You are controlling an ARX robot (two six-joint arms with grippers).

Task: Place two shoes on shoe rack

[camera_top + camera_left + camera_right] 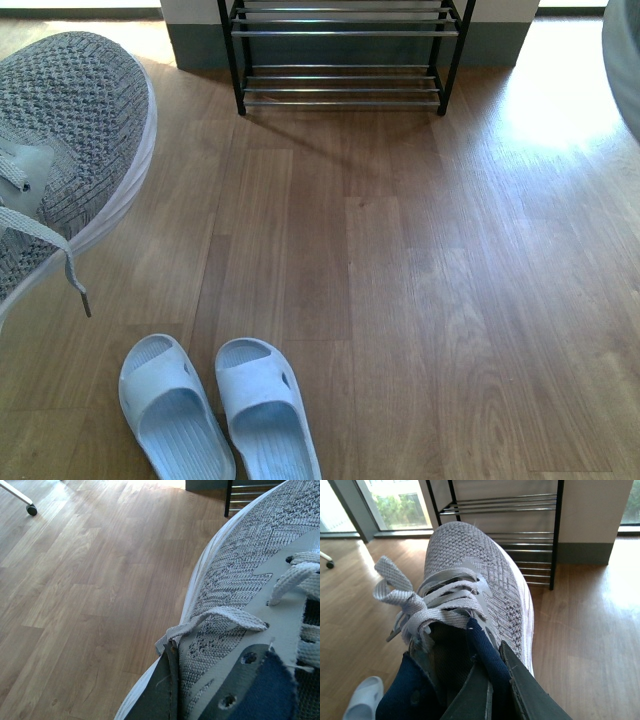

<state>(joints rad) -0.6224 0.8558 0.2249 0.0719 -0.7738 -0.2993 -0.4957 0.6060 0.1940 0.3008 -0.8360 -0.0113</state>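
Observation:
One grey sneaker (70,130) hangs above the floor at the front view's left edge, a lace dangling. My left gripper (175,652) is shut on this grey sneaker (240,570) at its side wall by the eyelets. My right gripper (490,653) is shut on the navy collar of the other grey sneaker (470,575), toe pointing at the shoe rack (520,525). Only a grey sliver of that sneaker (625,60) shows at the front view's right edge. The shoe rack (345,50) stands against the far wall. Two pale blue slides (170,410) (265,405) lie side by side on the near floor.
Wooden floor stretches between the slides and the rack. A white leg with a caster wheel (31,510) stands off to the left. Windows and a grey skirting run along the far wall. One slide (365,697) shows below the right-hand sneaker.

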